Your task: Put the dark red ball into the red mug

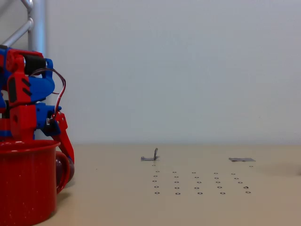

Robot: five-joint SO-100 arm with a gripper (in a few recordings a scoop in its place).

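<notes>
The dark red ball (60, 165) sits low at the left of the fixed view, a plum-coloured curve peeking out just past the red mug's (26, 183) right side, framed by the mug's loop handle. Most of the ball is hidden behind mug and handle, so whether it rests on the table or hangs off it, I cannot tell. The mug stands upright at about eight o'clock in the picture, close to the camera, its rolled rim level.

Right above the ball, the gripper (66, 153) reaches down, one red finger (67, 143) slanting toward five o'clock and ending at the ball. The other finger is out of sight, so whether the tool grips the ball or stands apart from it, I cannot tell.

The red-and-blue arm (26, 101) rises behind the mug toward eleven o'clock. Out at three o'clock, the tan table (211, 207) carries rows of small holes (200, 183) and two small metal brackets (150, 157).
</notes>
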